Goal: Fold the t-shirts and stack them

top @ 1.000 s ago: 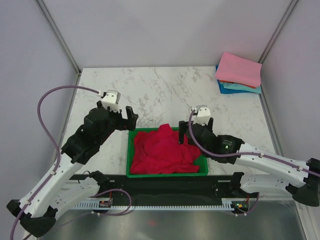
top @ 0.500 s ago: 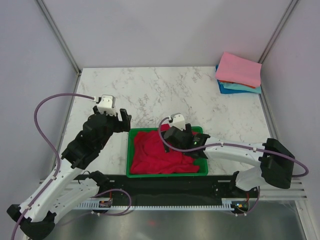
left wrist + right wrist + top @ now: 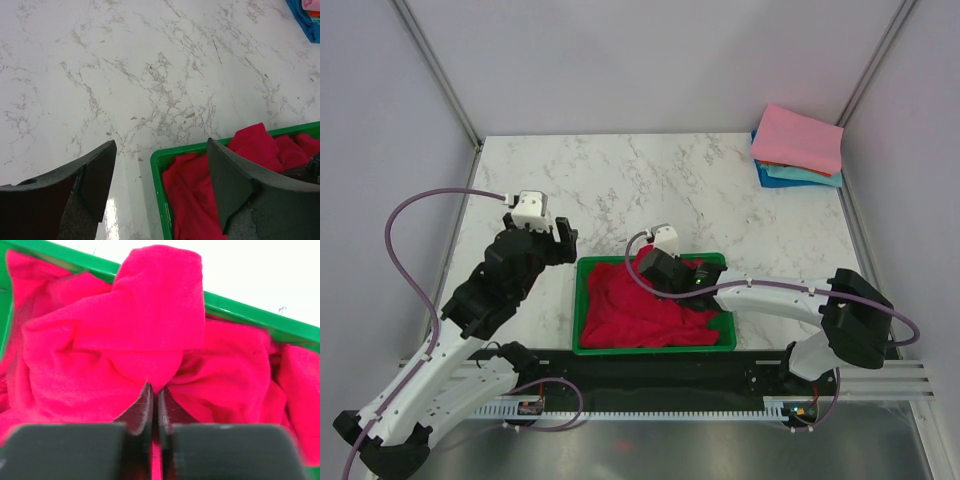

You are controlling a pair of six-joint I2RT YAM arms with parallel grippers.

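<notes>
Crumpled crimson-red t-shirts [image 3: 640, 315] fill the green tray [image 3: 579, 305] at the near edge of the table. My right gripper [image 3: 647, 272] reaches in over the tray's far side and is shut on a raised fold of red t-shirt [image 3: 160, 305], with cloth pinched between its fingertips [image 3: 145, 405]. My left gripper [image 3: 565, 240] hovers open just beyond the tray's far left corner [image 3: 156, 162], holding nothing. In the left wrist view, red cloth [image 3: 190, 195] lies between the fingers' lower right.
Folded pink t-shirt [image 3: 798, 138] tops a stack with teal and blue ones [image 3: 800, 176] at the table's back right corner. White marble tabletop [image 3: 620, 180] stretches behind the tray. Grey walls stand close on both sides.
My right gripper moved left and down into the tray and shut on the red cloth. My left gripper shifted slightly left and its fingers narrowed a little.
</notes>
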